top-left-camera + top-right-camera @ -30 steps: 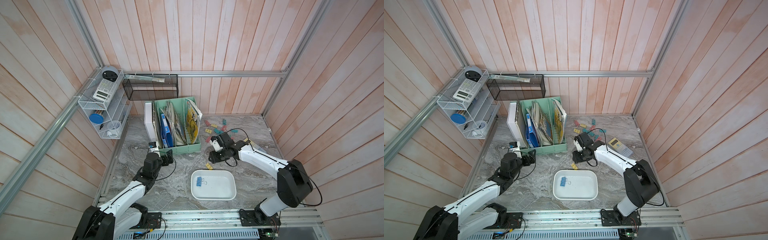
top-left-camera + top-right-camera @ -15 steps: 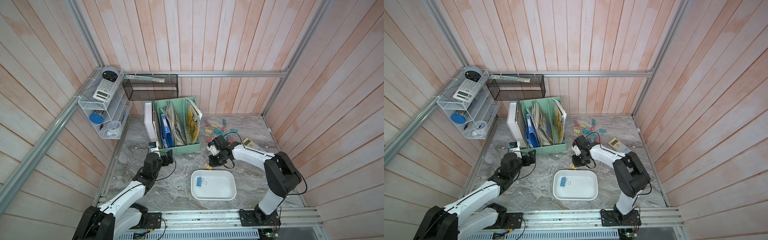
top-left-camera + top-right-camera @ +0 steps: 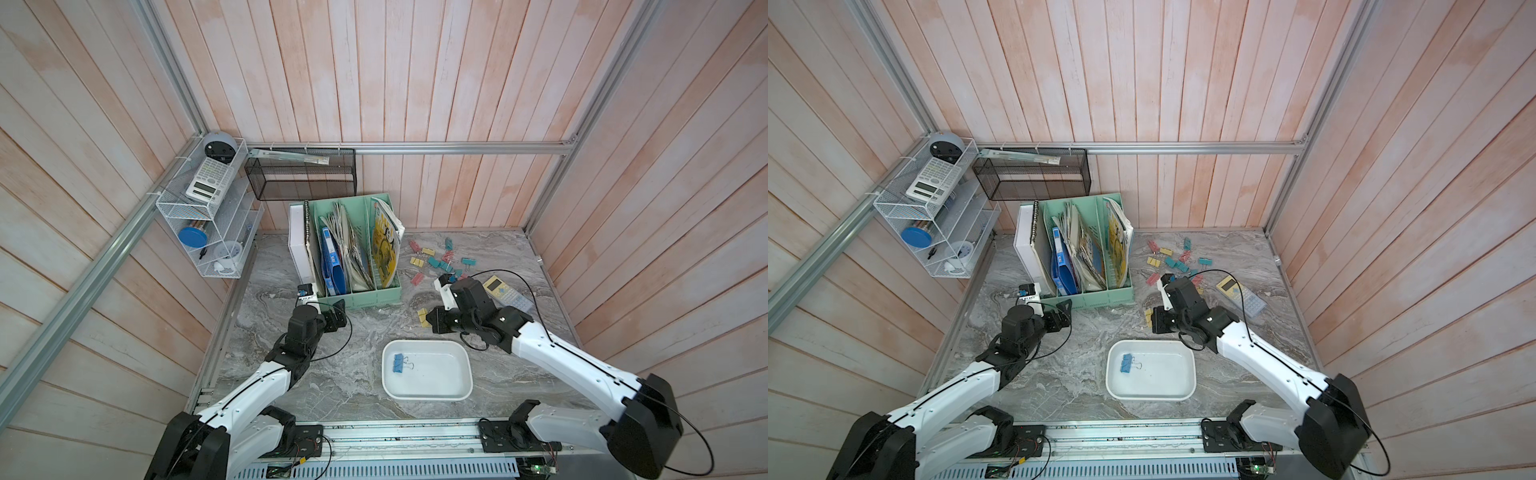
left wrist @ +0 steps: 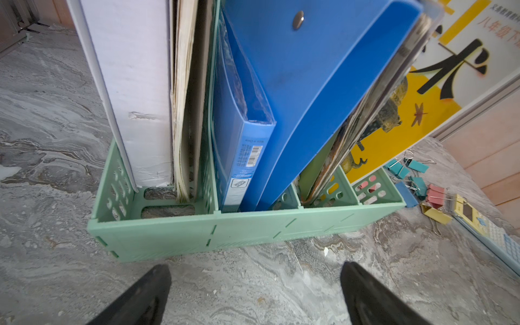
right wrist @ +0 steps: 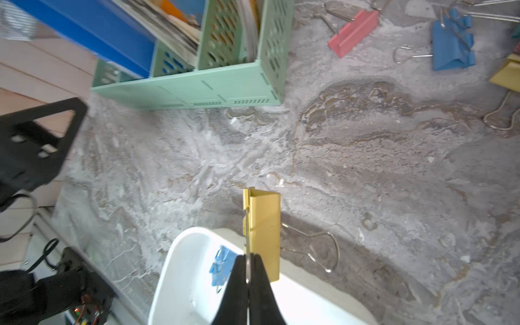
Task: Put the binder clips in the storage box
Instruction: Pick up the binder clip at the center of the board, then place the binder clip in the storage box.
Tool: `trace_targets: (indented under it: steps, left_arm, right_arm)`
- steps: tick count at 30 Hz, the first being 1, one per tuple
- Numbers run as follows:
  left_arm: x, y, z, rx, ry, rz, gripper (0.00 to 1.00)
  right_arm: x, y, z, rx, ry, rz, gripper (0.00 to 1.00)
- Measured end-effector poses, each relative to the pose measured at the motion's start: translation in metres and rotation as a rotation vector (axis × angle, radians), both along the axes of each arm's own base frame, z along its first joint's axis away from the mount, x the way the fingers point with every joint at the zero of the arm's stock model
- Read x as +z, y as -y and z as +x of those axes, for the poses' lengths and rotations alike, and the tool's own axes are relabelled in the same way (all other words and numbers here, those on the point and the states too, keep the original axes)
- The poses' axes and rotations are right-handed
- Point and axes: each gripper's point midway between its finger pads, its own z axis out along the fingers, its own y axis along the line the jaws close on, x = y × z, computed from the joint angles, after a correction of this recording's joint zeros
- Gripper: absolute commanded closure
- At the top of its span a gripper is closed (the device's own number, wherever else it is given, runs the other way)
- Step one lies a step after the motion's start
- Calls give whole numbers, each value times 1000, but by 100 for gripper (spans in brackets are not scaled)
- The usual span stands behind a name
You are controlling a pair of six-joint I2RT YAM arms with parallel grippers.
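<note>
We pinch yellow clip (image 5: 263,225) w/ right gripper (image 5: 247,260) by thin wire only, near storage box (image 5: 180,292); it could swivel & drop outside. Left gripper (image 4: 253,292) wide, empty.

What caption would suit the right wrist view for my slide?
Right gripper shut on a yellow binder clip, near the white storage box holding one blue clip.

Grey marbled tabletop (image 3: 357,374), mint-green file holder (image 3: 365,297) at back, white storage box (image 3: 428,395) in front, scattered binder clips (image 3: 434,262), calculator (image 3: 505,293).
</note>
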Motion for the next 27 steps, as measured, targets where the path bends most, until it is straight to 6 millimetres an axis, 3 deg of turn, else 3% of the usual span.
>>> trace_targets:
  steps: [3,6,9,16,21,24,27]
  left_arm:
    - [1,0,0,-1,4,-2,0]
    - [2,1,0,-3,7,-3,0]
    - [3,1,0,-5,7,-4,0]
    - [3,1,0,-6,7,-4,0]
    - [3,2,-1,-7,7,-4,0]
    - [2,2,-1,-9,6,-5,0]
    - [2,3,-1,-11,7,-4,0]
  right_arm:
    - [-2,-8,-41,-11,-5,82,100]
    - [-29,-12,-77,-32,-64,90,100]
    - [-60,-13,-96,-61,-123,42,100]
    - [-105,-37,-104,-116,-194,-42,100]
    - [-119,-61,-109,-125,-213,-48,99]
    - [-120,-69,-114,-126,-216,-44,91]
    - [-114,-71,-115,-131,-199,-43,72]
